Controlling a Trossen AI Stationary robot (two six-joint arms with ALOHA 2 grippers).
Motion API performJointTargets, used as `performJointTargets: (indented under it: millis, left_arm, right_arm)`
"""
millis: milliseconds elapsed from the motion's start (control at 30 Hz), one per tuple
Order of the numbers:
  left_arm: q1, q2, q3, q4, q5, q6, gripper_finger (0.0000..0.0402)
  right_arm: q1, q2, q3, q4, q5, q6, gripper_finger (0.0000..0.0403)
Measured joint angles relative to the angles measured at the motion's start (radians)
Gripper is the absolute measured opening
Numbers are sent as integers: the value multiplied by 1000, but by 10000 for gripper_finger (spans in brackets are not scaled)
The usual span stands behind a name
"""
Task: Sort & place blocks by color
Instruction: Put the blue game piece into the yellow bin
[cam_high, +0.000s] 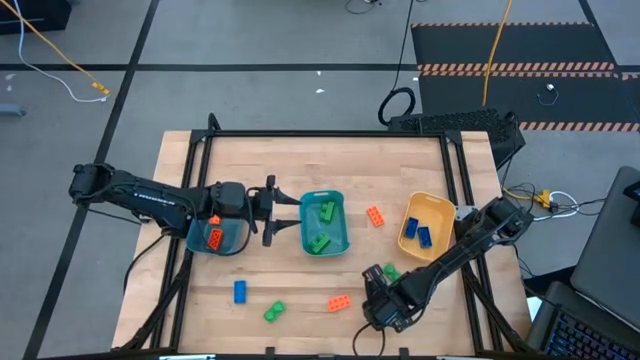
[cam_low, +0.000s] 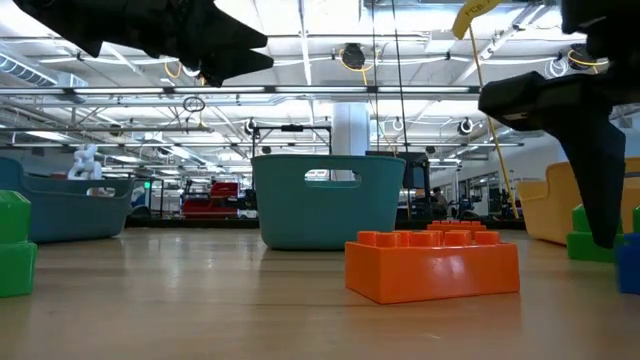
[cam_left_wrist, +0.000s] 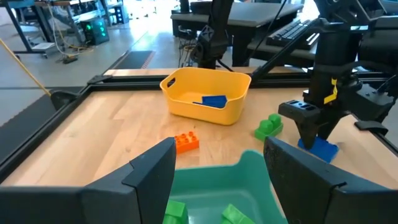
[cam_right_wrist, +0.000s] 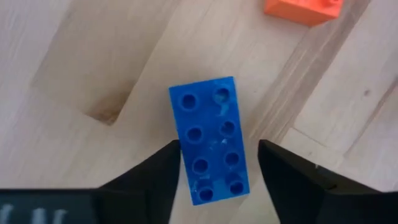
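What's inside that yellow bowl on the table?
The yellow bowl holds two blue blocks, seen from above. The left wrist view shows only one blue block over the rim; the bowl's near wall hides the rest.

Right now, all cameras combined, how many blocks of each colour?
Orange blocks: 3
Green blocks: 4
Blue blocks: 4
Total: 11
Another orange spot at the left bin is too unclear to count.
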Motion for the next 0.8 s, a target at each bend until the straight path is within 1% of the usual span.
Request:
performJointTargets:
  millis: [100, 167, 267, 367, 533, 633, 700, 800]
  left_arm:
    - [0, 0, 0, -2, 0, 0, 244]
    - [0, 0, 0, -8, 0, 4, 244]
    - [0, 0, 0, -10, 0, 17, 244]
    - [0, 0, 0, -10, 0, 21, 244]
    - [0, 0, 0, -10, 0, 22, 244]
    - [0, 0, 0, -9, 0, 22, 244]
    - [0, 0, 0, -9, 0, 22, 244]
    - [0, 0, 0, -9, 0, 25, 244]
  right_arm:
    - [-13, 11, 0, 15, 7, 20, 154]
    - [-20, 15, 2, 24, -13, 25, 123]
    - [-33, 27, 4, 36, -63, 19, 120]
    - [-41, 27, 4, 35, -73, 34, 120]
    - [-56, -26, 6, -8, 9, 53, 120]
    - [-73, -102, 26, -96, 84, 78, 120]
    - [-85, -148, 26, -185, 146, 190, 120]
    - [-119, -210, 23, -353, 233, 433, 120]
